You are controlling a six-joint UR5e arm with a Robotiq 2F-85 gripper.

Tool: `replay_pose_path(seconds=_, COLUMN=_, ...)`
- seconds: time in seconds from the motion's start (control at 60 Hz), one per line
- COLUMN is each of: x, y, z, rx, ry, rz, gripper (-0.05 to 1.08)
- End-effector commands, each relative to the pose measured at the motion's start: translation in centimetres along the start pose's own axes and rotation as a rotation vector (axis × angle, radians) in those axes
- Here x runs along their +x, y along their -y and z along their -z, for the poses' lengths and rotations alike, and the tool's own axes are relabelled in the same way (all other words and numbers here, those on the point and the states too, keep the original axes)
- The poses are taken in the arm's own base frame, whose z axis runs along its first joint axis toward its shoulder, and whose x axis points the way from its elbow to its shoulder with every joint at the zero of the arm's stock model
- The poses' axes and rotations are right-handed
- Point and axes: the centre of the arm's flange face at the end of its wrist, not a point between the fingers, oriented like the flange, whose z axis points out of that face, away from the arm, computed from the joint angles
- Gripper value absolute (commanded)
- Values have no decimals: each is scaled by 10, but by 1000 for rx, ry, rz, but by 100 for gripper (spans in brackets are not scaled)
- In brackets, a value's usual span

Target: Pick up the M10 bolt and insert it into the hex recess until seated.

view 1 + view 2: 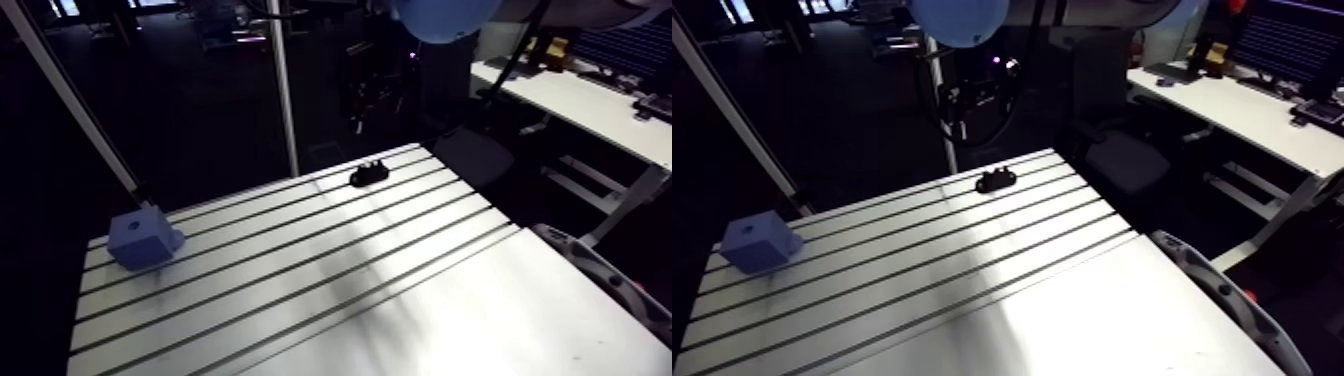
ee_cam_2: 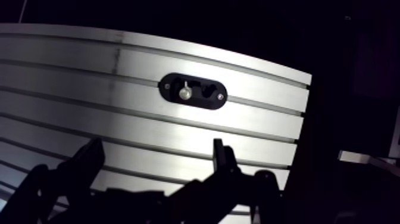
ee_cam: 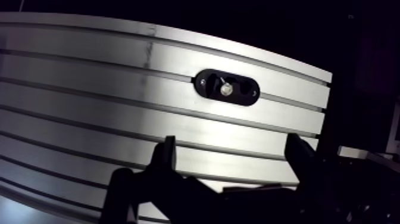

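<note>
Arm view, counter: the slotted aluminium counter (image 1: 420,300) fills the near ground.
Arm view, holder: a small black oval holder (image 1: 368,175) sits by the far edge.
Arm view, block: a blue block (image 1: 140,238) stands at the left edge, well apart from the holder.
Wrist view, pincer: my pincer (image 3: 233,156) has its 2 fingers spread wide, gripping nothing.
Wrist view, bolt: the silvery M10 bolt (image 3: 226,89) rests in the holder, ahead of my pincer and clear of both fingers.
</note>
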Motion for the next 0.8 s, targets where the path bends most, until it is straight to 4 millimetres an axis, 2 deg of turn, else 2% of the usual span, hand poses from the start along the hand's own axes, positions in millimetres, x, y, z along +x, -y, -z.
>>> replay_pose_path(seconds=0.017, x=2, y=-4, z=-27, rx=8, ry=11, rz=-3, gripper=0)
replay_pose_path(seconds=0.283, x=-1, y=-18, z=-62, rx=5, ry=19, rz=-31, gripper=0)
replay_pose_path(seconds=0.383, x=-3, y=-20, z=-64, rx=5, ry=20, rz=-44, gripper=1)
replay_pose_path(seconds=0.417, x=-3, y=-21, z=-65, rx=7, ry=23, rz=-51, gripper=3)
replay_pose_path(seconds=0.45, x=-3, y=-22, z=-69, rx=9, ry=23, rz=-56, gripper=13)
replay_pose_path(seconds=0.55, x=-1, y=-25, z=-71, rx=1, ry=14, rz=-62, gripper=25)
replay_pose_path(seconds=0.667, x=-1, y=-25, z=-76, rx=4, ry=17, rz=-61, gripper=36)
replay_pose_path(seconds=0.8, x=2, y=-28, z=-80, rx=6, ry=17, rz=-61, gripper=42)
